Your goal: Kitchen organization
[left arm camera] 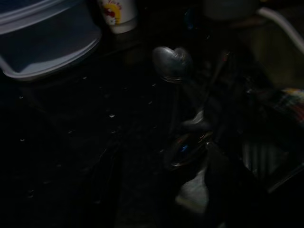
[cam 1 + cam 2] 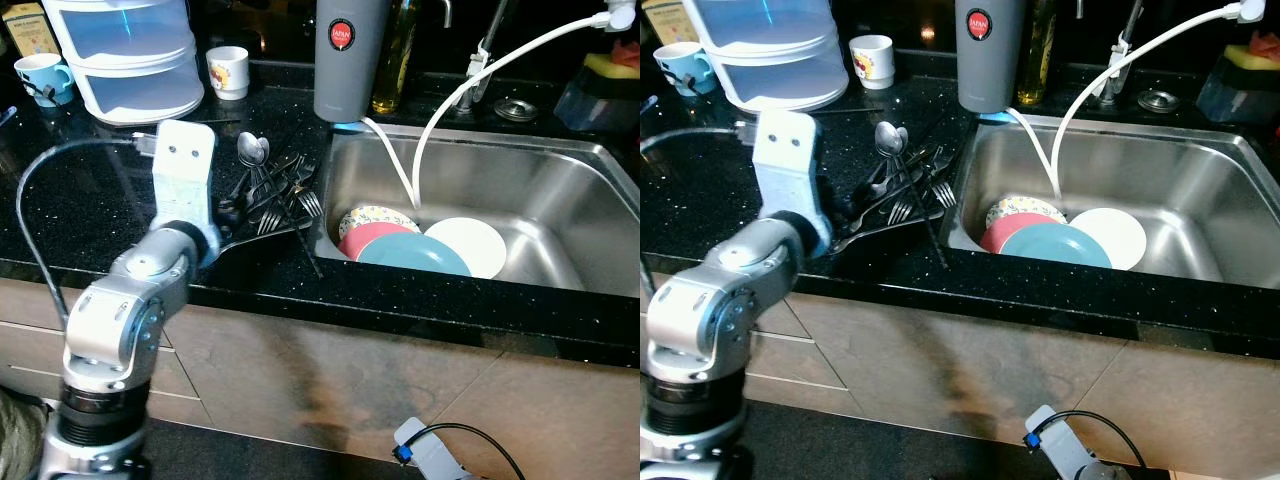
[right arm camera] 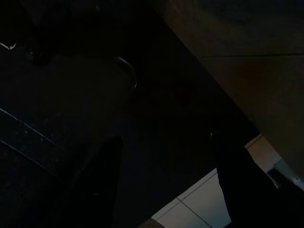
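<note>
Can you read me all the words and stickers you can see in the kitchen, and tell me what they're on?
"JAPAN": on the round red sticker of the grey canister behind the sink; the smaller print under it is too small to read.
White mug: a red and yellow picture, any words too blurred to read.
Yellow box at the back left corner: print too blurred to read.
Blue mug: no writing that can be made out.

Silver left arm (image 2: 120, 320) w/ grey cable (image 2: 30, 190)
</note>
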Controlling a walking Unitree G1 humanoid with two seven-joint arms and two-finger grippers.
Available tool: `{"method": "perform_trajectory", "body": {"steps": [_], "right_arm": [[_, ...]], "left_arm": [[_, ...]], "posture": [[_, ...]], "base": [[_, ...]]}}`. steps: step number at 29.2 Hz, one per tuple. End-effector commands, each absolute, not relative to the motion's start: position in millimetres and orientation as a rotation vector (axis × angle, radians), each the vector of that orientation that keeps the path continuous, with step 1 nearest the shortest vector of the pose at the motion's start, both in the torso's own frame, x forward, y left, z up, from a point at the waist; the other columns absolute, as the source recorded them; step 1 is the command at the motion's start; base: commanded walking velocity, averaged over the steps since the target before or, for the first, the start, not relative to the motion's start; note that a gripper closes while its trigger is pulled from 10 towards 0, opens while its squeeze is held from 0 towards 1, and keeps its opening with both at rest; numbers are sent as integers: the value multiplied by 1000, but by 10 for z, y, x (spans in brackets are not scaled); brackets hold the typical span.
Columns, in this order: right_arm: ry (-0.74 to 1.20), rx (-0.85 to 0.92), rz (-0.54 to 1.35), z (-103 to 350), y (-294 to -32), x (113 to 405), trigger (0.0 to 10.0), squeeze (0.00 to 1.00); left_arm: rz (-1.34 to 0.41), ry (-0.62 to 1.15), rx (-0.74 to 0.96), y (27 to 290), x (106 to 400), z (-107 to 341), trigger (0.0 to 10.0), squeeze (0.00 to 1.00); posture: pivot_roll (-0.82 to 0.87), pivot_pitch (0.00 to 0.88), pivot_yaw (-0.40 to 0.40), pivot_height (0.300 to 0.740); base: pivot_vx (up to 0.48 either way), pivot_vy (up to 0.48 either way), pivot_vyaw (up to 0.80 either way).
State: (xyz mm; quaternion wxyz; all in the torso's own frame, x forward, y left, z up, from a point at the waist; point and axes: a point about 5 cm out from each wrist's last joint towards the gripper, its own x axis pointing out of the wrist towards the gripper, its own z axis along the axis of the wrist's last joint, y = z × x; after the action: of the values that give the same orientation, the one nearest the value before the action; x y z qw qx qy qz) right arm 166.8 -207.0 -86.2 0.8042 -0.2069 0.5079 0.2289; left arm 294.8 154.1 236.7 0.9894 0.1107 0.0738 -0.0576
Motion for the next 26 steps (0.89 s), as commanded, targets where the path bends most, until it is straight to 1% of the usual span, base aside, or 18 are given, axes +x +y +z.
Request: {"method": "perform_trajectory", "body": {"steps": [1, 5, 6, 7, 8, 10, 11, 12, 20, 26], "right_arm": [[1099, -454, 498, -875, -2070, 1640, 10000, 0], [1099, -459, 499, -873, -2073, 1643, 10000, 0], [1099, -459, 499, -873, -2073, 1643, 10000, 0], [1098, -460, 499, -873, -2072, 1645, 10000, 0], [1098, -460, 499, -873, -2072, 1645, 10000, 0], [1097, -465, 499, -871, -2072, 1650, 10000, 0], [1097, -465, 499, -871, -2072, 1650, 10000, 0], [1095, -469, 498, -870, -2072, 1653, 10000, 0], [1094, -469, 493, -872, -2079, 1646, 10000, 0], [1094, -470, 491, -874, -2083, 1640, 10000, 0]], "left_arm": [[-123, 175, 314, 1559, 2929, 2288, 10000, 0], [-144, 156, 581, 1629, 2920, 2236, 10000, 0], [-144, 156, 581, 1629, 2920, 2236, 10000, 0], [-149, 148, 648, 1659, 2927, 2225, 10000, 0], [-149, 148, 648, 1659, 2927, 2225, 10000, 0], [-211, 119, 790, 1696, 2957, 2197, 10000, 0], [-211, 119, 790, 1696, 2957, 2197, 10000, 0], [-267, 92, 882, 1729, 3010, 2187, 10000, 0], [-324, 99, 994, 1821, 3116, 2184, 10000, 0], [-347, 87, 1004, 1821, 3160, 2214, 10000, 0]], "posture": [[76, 0, 15, 740], [77, 0, 13, 740], [77, 0, 13, 740], [76, 0, 12, 740], [76, 0, 12, 740], [76, 0, 12, 740], [76, 0, 12, 740], [75, 0, 11, 740], [62, 0, 11, 740], [56, 0, 14, 740]], "base": [[0, 0, 0], [0, 0, 0], [0, 0, 0], [0, 0, 0], [0, 0, 0], [0, 0, 0], [0, 0, 0], [0, 0, 0], [0, 0, 0], [0, 0, 0]]}}
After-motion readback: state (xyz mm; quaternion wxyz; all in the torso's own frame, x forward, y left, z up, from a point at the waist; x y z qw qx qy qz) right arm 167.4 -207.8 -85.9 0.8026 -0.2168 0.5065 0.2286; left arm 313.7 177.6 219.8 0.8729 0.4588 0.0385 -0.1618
